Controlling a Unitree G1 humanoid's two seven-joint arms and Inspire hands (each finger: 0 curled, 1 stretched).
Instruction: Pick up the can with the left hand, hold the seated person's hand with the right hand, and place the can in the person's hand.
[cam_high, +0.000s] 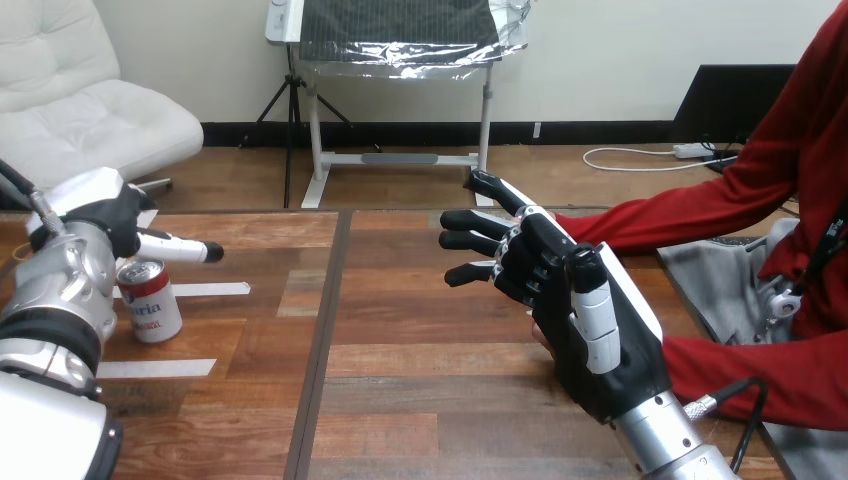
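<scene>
A red and white can (150, 301) stands upright on the wooden table (420, 350) at the left. My left hand (108, 214) hovers just behind and above it, one straight finger (180, 247) pointing right over the can top; it grips nothing. At centre right my right hand (590, 340) is raised with its fingers (470, 243) spread and reaching left, open. The person's red sleeve (660, 215) runs in from the right and ends behind this hand. Only a sliver of the person's hand (537, 338) shows at the palm's left edge, and whether they touch is hidden.
Two white tape strips (200, 290) (155, 368) lie on the table around the can. A grey cloth (715, 280) sits at the right edge by the person. The person's other red sleeve (760, 375) rests at the lower right.
</scene>
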